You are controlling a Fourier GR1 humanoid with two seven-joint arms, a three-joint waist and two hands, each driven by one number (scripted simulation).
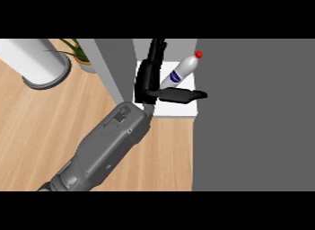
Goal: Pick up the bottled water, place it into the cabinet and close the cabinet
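Observation:
The bottled water [179,72], white with a blue label and a red cap, leans tilted on the white shelf [176,110] inside the open cabinet. My left hand [148,76] reaches into the cabinet just left of the bottle. Its fingers [155,51] are straight and point deeper inside. Its thumb [181,95] sticks out to the right, under the bottle's base. The hand is open and not curled round the bottle. The right hand does not show.
A broad dark grey cabinet panel [259,112] fills the right side. The cabinet's grey side wall [113,67] stands left of the hand. On the wooden floor [40,130] at the far left are a white cylinder [37,60] and a potted plant [80,54].

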